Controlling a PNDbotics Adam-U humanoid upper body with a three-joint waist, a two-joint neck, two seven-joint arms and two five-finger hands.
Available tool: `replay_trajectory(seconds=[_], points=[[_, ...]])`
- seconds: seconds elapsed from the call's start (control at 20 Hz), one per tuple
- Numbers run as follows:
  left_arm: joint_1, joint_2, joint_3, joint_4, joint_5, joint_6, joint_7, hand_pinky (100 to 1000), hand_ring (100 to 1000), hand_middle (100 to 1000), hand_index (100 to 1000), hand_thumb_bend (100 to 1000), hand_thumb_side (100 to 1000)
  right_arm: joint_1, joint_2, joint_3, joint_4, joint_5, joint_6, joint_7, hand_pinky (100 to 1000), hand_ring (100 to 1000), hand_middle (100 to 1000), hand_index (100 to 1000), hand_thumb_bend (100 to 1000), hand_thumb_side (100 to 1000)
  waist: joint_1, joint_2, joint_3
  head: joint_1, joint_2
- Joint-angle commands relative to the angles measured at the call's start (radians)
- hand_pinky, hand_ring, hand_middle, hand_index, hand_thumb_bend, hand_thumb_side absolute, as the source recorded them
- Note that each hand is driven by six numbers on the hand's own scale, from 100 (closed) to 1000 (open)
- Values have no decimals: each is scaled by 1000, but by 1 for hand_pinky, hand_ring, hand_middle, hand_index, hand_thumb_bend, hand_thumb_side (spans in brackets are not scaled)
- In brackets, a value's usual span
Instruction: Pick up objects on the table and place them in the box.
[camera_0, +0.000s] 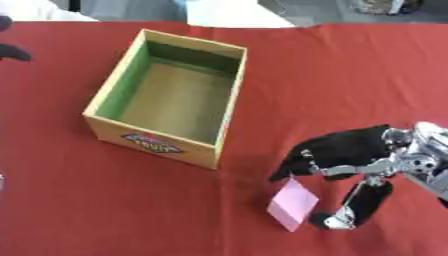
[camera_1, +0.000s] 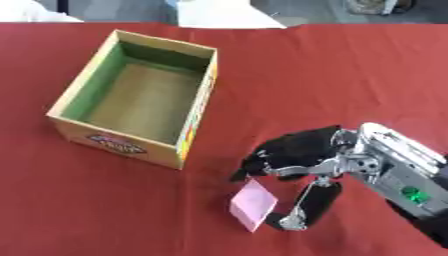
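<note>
step: grab pink pad (camera_0: 292, 204) | right hand (camera_0: 346, 160) open around it, contact unclear | tip: pinch edges, then lift clear toward box (camera_0: 226, 110)

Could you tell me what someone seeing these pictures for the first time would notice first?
Probably the robot's right hand at the lower right, its fingers and thumb spread around a small pink block resting on the red tablecloth. Next comes the open cardboard box at the upper left, green-lined inside and showing nothing in it, with a colourful logo on its near side.
</note>
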Motion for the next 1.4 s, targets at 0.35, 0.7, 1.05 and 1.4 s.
replay_trajectory(seconds=[0.35, 0.7, 1.05, 1.4], points=[[-9, 15, 3, -17, -3, -1, -7, 542, 737, 601, 732, 100, 732, -17, 8, -9, 38, 29, -26, -4, 945, 882, 841, 1000, 243, 436, 3, -11, 1, -6, -7], [-9, 12, 3, -17, -3, 0, -9, 542, 737, 602, 732, 100, 733, -21, 30, -15, 46, 52, -34, -25, 930, 855, 760, 961, 264, 446, 2, -10, 3, -5, -6], [-10, 12, 3, -17, -4, 2, -14, 542, 739, 603, 732, 100, 732, -18, 30, -8, 29, 98, -40, -82, 933, 854, 759, 980, 280, 444, 2, -9, 5, -3, -3], [-9, 12, 4, -17, -6, 5, -19, 542, 740, 603, 731, 100, 733, -3, 26, -20, 8, 124, -28, -130, 900, 770, 665, 900, 234, 398, 2, -11, 6, -1, -6]])
